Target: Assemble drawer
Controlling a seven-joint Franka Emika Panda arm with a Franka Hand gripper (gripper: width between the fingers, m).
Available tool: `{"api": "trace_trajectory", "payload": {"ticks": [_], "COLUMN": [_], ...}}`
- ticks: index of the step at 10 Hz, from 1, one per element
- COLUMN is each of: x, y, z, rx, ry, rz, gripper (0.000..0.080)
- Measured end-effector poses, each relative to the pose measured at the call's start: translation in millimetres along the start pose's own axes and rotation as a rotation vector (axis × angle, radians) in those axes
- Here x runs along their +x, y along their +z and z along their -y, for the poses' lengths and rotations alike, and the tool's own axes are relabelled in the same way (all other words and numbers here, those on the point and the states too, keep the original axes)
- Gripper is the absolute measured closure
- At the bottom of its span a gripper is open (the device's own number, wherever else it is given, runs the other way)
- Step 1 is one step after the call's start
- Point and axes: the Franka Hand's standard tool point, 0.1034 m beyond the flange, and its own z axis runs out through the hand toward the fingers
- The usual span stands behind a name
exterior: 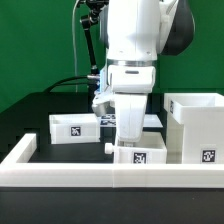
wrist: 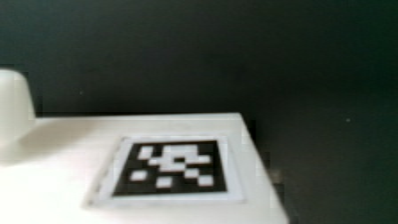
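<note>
Tray [exterior: 140,154] close below end effector [exterior: 128,141], shell [exterior: 198,124] apart

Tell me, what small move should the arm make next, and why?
Probably raise the gripper with the front tray: it is closed on that tray, whose tag fills the wrist view, and the hollow shell stands apart at the exterior view's right.

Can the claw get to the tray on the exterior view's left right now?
Probably not. That tray sits apart with nothing over it, but the claw hangs right beside it, holding the other tray.
</note>
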Motion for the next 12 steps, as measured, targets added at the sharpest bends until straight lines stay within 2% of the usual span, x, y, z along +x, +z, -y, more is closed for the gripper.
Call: {"api": "trace_trajectory", "payload": {"ticks": [2, 8, 9, 10, 12], "x": [-15.8, 11.5, 10.3, 9.1, 10.7], "y": [0.8, 2.7, 3.3, 3.7, 5.1], "z": [-1.1, -5.8, -4.7, -2.1, 0.8], "rx": [0.004, -0.007, -0.002, 0.024, 0.023], "ry": [-0.023, -0.058, -0.057, -0.056, -0.06], "rz": [-0.046, -0.043, -0.042, -0.041, -0.042], "gripper": [0.0758, 0.0758, 0.0758, 0.0758, 0.0758]}}
